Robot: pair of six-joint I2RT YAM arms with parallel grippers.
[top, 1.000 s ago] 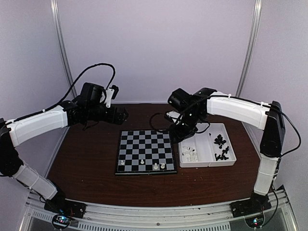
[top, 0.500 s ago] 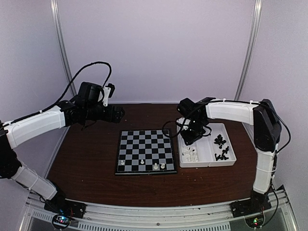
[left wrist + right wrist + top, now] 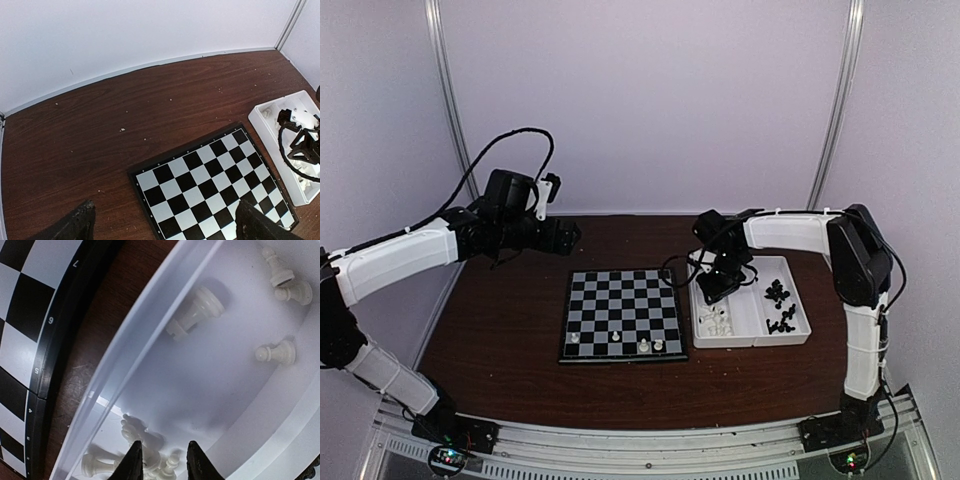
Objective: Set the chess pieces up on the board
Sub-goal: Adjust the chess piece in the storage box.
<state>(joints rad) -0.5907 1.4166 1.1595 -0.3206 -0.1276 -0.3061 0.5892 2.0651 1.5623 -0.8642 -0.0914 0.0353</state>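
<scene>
Right wrist view: right gripper [image 3: 162,462] hovers narrowly parted over white chess pieces [image 3: 192,314] in the tray [image 3: 150,327] beside the board [image 3: 20,295], grip unclear; pieces likely light, slick, so pinch one stem; left gripper [image 3: 165,222] wide, empty.

A robotics lab test booth: plain pale lilac wall panels [image 3: 640,100] framed by slim silver metal uprights [image 3: 839,100] close in a dark brown wood-grain tabletop [image 3: 500,340]. The white-and-black left robot arm [image 3: 400,258] and right robot arm [image 3: 790,228] are bolted to a ribbed aluminium rail [image 3: 640,442] at its near edge (small circuit boards [image 3: 447,458] glow there), with a black cable [image 3: 520,133] looping loose.
</scene>
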